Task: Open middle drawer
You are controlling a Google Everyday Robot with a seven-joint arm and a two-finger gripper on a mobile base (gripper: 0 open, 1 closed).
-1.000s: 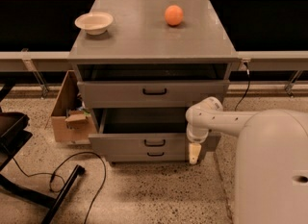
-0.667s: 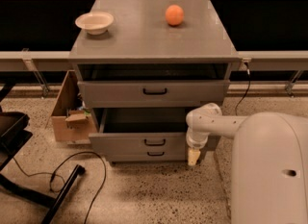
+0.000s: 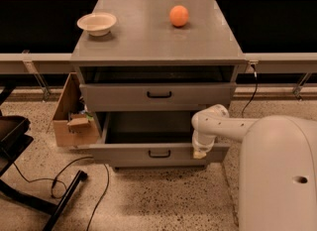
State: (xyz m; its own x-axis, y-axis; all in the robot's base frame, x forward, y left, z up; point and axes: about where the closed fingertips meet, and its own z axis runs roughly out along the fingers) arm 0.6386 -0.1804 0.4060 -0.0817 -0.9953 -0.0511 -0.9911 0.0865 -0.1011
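Observation:
The middle drawer (image 3: 130, 154) of the grey cabinet (image 3: 148, 41) is pulled well out, showing its deep plain grey interior (image 3: 148, 128) and black bar handle (image 3: 159, 153). My gripper (image 3: 199, 151) points down at the right end of that drawer's front, at its top rim, on the end of my white arm (image 3: 223, 125). The smaller drawer above (image 3: 119, 96) stands slightly out, with a dark gap over it. The largest drawer is hidden under the open one.
A white bowl (image 3: 97, 23) and an orange (image 3: 179, 15) sit on the cabinet top. An open cardboard box (image 3: 72, 121) stands at the cabinet's left. A black stand and cables (image 3: 59, 188) lie on the floor at left. My white body (image 3: 277, 175) fills the lower right.
The middle drawer has come further out toward the camera and now covers the bottom drawer's handle. My gripper has shifted slightly down to the drawer's front rim.

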